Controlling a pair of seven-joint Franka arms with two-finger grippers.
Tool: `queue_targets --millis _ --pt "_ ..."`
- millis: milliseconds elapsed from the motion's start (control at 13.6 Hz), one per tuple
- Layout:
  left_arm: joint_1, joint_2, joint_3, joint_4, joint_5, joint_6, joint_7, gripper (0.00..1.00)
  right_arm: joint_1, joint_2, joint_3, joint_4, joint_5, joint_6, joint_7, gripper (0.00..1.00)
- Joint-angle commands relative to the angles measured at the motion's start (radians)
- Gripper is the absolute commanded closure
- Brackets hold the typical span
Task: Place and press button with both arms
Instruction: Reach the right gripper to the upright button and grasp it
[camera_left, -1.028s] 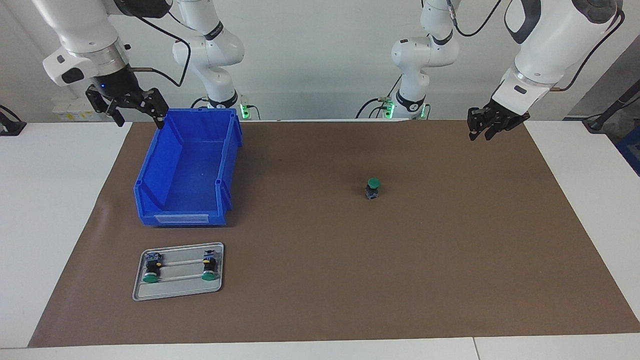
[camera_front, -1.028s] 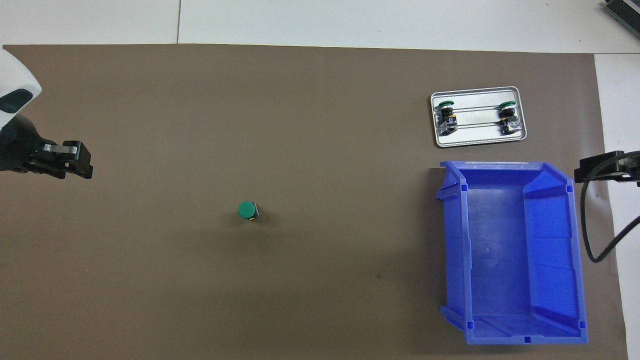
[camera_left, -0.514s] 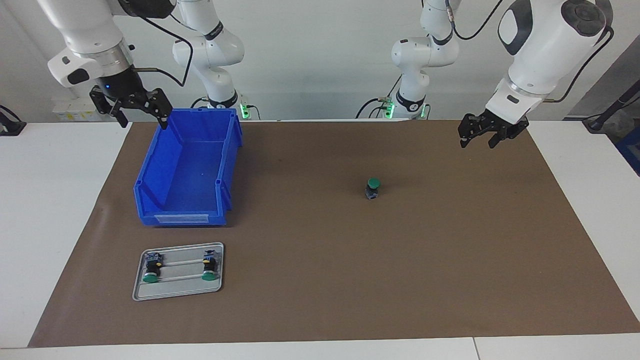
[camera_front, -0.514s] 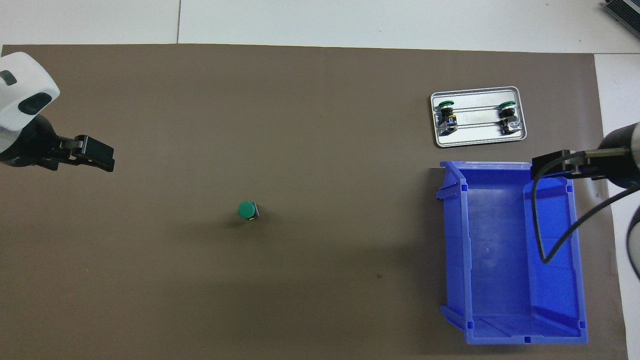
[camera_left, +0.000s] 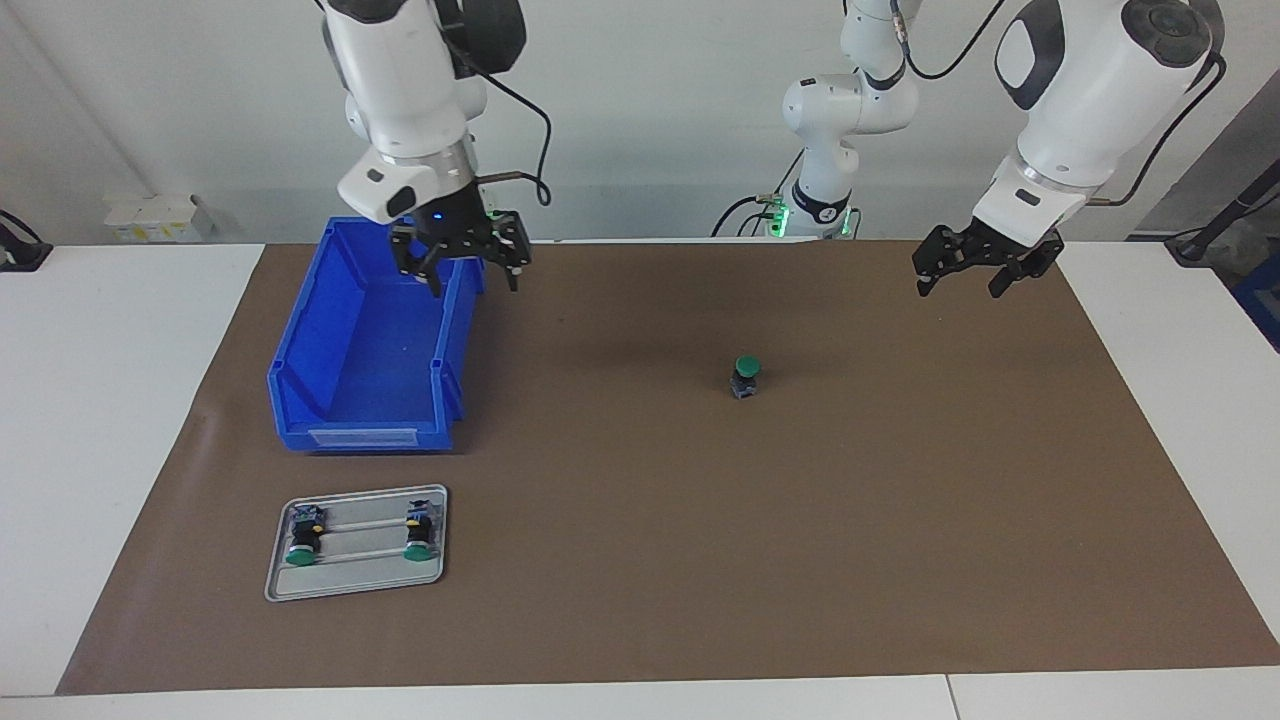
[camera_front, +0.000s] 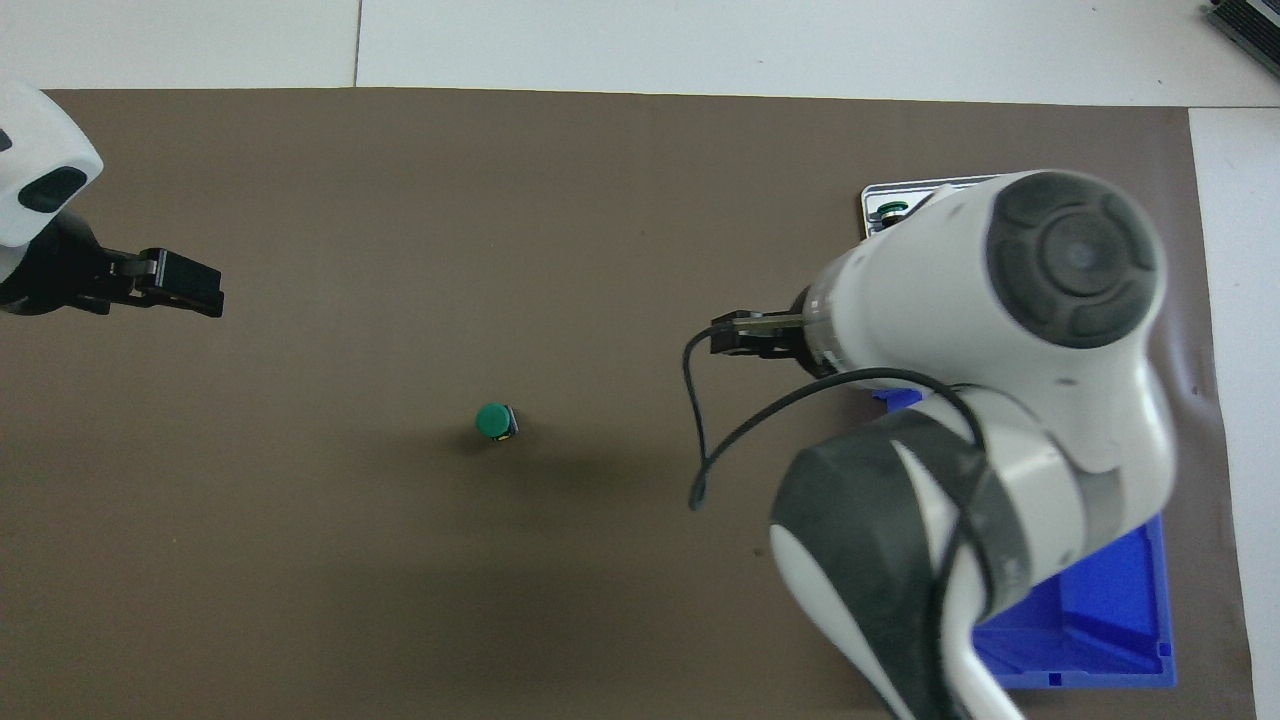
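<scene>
button (camera_left: 745, 376) stood upright mid-mat, cap up for pressing | left gripper (camera_left: 978, 272) empty, spread, waiting | right gripper (camera_left: 462, 262) spread over mat beside bin (camera_left: 330, 400)

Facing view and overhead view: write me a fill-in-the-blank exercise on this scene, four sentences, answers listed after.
1. The button standing alone on the brown mat has a ____ cap.
2. The metal tray holds ____ more buttons.
3. The right gripper hangs over the mat beside the ____ bin.
4. The left gripper hangs over the mat with its fingers ____.

Missing words: green; two; blue; open
</scene>
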Motion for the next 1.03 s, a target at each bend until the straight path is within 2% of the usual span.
queue_targets --millis 0,147,441,587,734,955 --pt "0.005 -0.006 0.003 0.012 0.002 0.014 0.012 0.00 0.108 0.120 -0.005 0.048 0.012 0.119 0.235 0.00" --pt "0.024 -0.003 0.004 0.028 0.005 0.020 0.012 0.00 0.191 0.171 -0.006 0.048 0.012 0.190 0.326 0.00" --pt "0.030 -0.018 0.004 -0.011 0.003 0.011 0.009 0.00 0.281 0.252 -0.005 0.048 0.000 0.279 0.336 0.00" --pt "0.033 -0.026 0.004 -0.017 0.003 0.003 0.008 0.00 0.327 0.321 -0.006 0.049 -0.021 0.369 0.325 0.00" --pt "0.031 -0.026 0.004 -0.017 0.003 0.001 0.008 0.00 0.334 0.386 -0.005 0.053 -0.088 0.446 0.302 0.00" --pt "0.031 -0.026 0.004 -0.017 0.003 0.003 0.008 0.00 0.343 0.424 -0.005 0.053 -0.103 0.506 0.255 0.00"
